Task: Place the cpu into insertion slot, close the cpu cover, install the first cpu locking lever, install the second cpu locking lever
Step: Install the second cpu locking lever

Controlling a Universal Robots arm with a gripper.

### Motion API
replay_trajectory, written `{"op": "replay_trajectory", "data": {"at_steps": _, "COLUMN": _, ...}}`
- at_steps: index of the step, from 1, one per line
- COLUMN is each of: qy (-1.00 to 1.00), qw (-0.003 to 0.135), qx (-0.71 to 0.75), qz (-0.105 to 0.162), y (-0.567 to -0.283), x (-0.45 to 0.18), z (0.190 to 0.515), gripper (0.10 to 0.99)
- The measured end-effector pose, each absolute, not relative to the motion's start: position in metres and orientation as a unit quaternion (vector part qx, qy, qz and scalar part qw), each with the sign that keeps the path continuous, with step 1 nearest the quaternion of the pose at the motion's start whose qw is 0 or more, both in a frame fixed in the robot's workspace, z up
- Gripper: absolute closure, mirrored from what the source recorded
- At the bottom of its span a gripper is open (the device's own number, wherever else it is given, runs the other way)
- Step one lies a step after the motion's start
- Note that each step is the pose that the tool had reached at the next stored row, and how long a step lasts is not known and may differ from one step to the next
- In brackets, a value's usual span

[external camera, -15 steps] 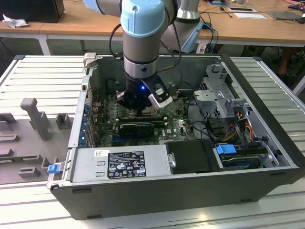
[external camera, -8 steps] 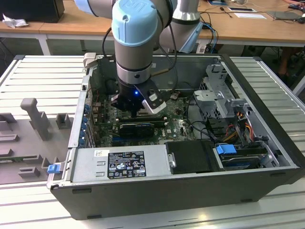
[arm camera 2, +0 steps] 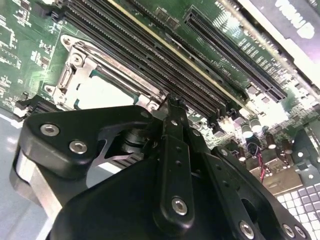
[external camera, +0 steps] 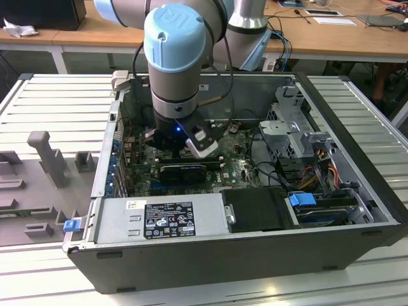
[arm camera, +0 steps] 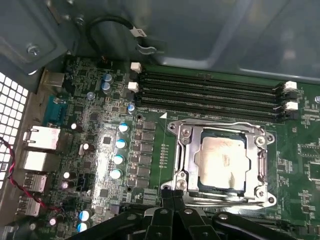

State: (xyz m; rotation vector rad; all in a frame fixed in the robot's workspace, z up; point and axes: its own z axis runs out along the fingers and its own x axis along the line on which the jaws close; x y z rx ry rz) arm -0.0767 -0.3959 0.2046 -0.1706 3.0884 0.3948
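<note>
Gripper (arm camera: 172,197) closed, fingers together, holding nothing, tips just beside the socket edge on the motherboard (arm camera: 100,150). Cpu (arm camera: 221,159) sits in the slot, cpu cover (arm camera: 182,150) down around it. 4 black memory slots (arm camera: 210,92) run beside the socket. White label (external camera: 136,205) on the power supply (external camera: 159,220), print unreadable.

In the exterior view, the arm (external camera: 175,70) hides the cpu socket. In the second wrist view, the gripper (arm camera: 172,197) covers the cpu cover's (arm camera: 182,152) near edge, its body cut off.
</note>
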Motion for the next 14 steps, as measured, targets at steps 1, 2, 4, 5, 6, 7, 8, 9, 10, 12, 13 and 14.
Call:
{"op": "replay_trajectory", "data": {"at_steps": 1, "qy": 0.990, "qw": 0.012, "qx": -0.055, "qz": 0.129, "y": -0.396, "x": -0.077, "z": 0.204, "gripper": 0.980}}
{"op": "replay_trajectory", "data": {"at_steps": 2, "qy": 0.990, "qw": 0.012, "qx": -0.055, "qz": 0.131, "y": -0.396, "x": -0.077, "z": 0.203, "gripper": 0.980}}
{"op": "replay_trajectory", "data": {"at_steps": 4, "qy": 0.989, "qw": 0.012, "qx": -0.055, "qz": 0.137, "y": -0.396, "x": -0.077, "z": 0.200, "gripper": 0.980}}
{"op": "replay_trajectory", "data": {"at_steps": 5, "qy": 0.988, "qw": 0.013, "qx": -0.055, "qz": 0.142, "y": -0.396, "x": -0.077, "z": 0.198, "gripper": 0.980}}
{"op": "replay_trajectory", "data": {"at_steps": 6, "qy": 0.988, "qw": 0.013, "qx": -0.054, "qz": 0.144, "y": -0.396, "x": -0.077, "z": 0.197, "gripper": 0.980}}
{"op": "replay_trajectory", "data": {"at_steps": 7, "qy": 0.988, "qw": 0.013, "qx": -0.054, "qz": 0.147, "y": -0.396, "x": -0.077, "z": 0.196, "gripper": 0.980}}
{"op": "replay_trajectory", "data": {"at_steps": 8, "qy": 0.987, "qw": 0.013, "qx": -0.054, "qz": 0.148, "y": -0.396, "x": -0.077, "z": 0.196, "gripper": 0.980}}
{"op": "replay_trajectory", "data": {"at_steps": 9, "qy": 0.987, "qw": 0.013, "qx": -0.054, "qz": 0.149, "y": -0.396, "x": -0.077, "z": 0.195, "gripper": 0.980}}
{"op": "replay_trajectory", "data": {"at_steps": 10, "qy": 0.987, "qw": 0.013, "qx": -0.054, "qz": 0.151, "y": -0.396, "x": -0.077, "z": 0.196, "gripper": 0.980}}
{"op": "replay_trajectory", "data": {"at_steps": 12, "qy": 0.987, "qw": 0.013, "qx": -0.054, "qz": 0.151, "y": -0.396, "x": -0.077, "z": 0.200, "gripper": 0.980}}
{"op": "replay_trajectory", "data": {"at_steps": 13, "qy": 0.987, "qw": 0.013, "qx": -0.054, "qz": 0.151, "y": -0.396, "x": -0.077, "z": 0.202, "gripper": 0.980}}
{"op": "replay_trajectory", "data": {"at_steps": 14, "qy": 0.987, "qw": 0.013, "qx": -0.054, "qz": 0.151, "y": -0.396, "x": -0.077, "z": 0.205, "gripper": 0.980}}
